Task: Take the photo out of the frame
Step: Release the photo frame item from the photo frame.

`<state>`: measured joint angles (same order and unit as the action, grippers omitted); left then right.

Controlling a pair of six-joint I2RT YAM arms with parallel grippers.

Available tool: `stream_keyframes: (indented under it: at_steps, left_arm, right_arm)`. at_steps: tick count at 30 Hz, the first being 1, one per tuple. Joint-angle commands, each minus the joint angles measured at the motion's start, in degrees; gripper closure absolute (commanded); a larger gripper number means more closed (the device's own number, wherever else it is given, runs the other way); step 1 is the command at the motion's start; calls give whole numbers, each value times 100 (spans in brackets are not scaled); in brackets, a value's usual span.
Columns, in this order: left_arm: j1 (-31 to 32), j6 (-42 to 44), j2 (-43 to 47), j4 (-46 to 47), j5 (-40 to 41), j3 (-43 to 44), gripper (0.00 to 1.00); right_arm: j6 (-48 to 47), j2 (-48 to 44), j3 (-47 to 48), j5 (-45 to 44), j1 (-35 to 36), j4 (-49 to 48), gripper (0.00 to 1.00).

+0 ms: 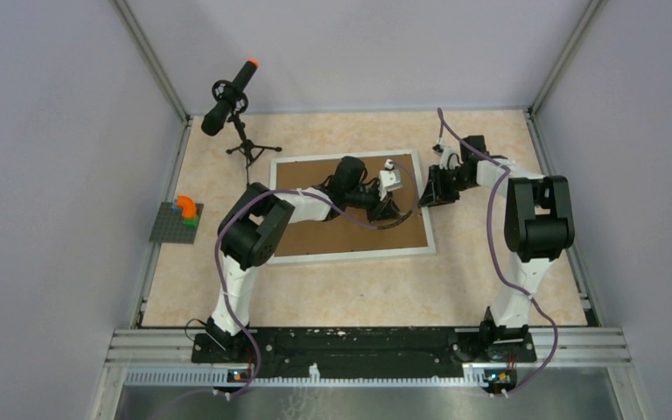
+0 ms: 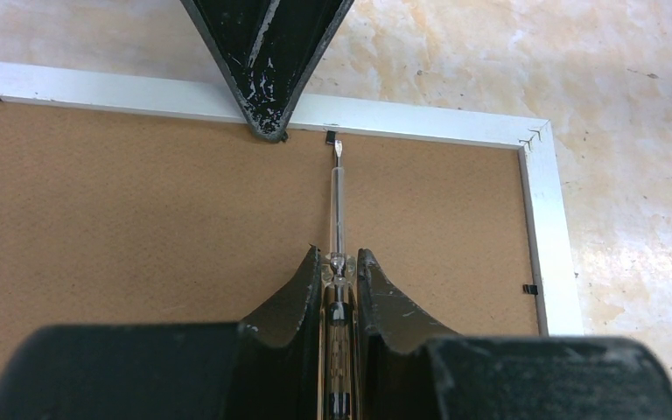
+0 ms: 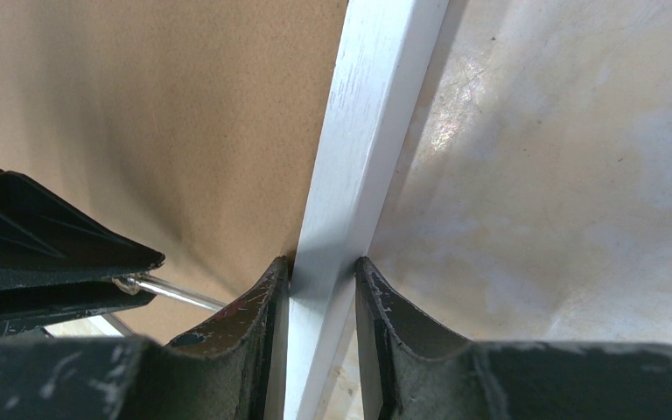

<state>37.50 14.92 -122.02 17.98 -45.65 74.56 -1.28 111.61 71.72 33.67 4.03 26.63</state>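
Note:
The white frame (image 1: pixel 350 255) lies face down on the table with its brown backing board (image 1: pixel 332 236) up. The photo is hidden under the board. My left gripper (image 1: pixel 391 207) (image 2: pixel 339 258) is shut on a clear-handled screwdriver (image 2: pixel 338 210). Its tip touches a black retaining tab (image 2: pixel 331 136) at the frame's right border. My right gripper (image 1: pixel 426 194) (image 3: pixel 322 267) is shut on that white border (image 3: pixel 376 114), one finger on the board side and one outside. Its finger (image 2: pixel 262 61) shows in the left wrist view, next to the tab. The screwdriver shaft (image 3: pixel 175 296) shows in the right wrist view.
A black microphone on a small tripod (image 1: pixel 230 96) stands at the back left. A grey brick plate with coloured bricks (image 1: pixel 179 219) lies at the left edge. Another black tab (image 2: pixel 530 289) sits on the frame's adjoining side. Grey walls enclose the table.

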Motion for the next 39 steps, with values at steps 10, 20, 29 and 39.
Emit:
stream_keyframes:
  at_steps: [10, 20, 29, 39]
  left_arm:
    - [-39, 108, -150, 5, 479, 195, 100]
    - [-107, 315, 21, -238, 417, 50, 100]
    - [-118, 211, 34, -191, 446, 55, 100]
    - [-230, 207, 132, -216, 335, -85, 100]
  right_arm:
    - [-224, 440, -184, -326, 276, 230, 100]
    - [-220, 445, -207, -363, 274, 229, 100]
    - [-214, 487, -129, -359, 276, 263, 100]
    - [-208, 483, -140, -385, 278, 268, 100]
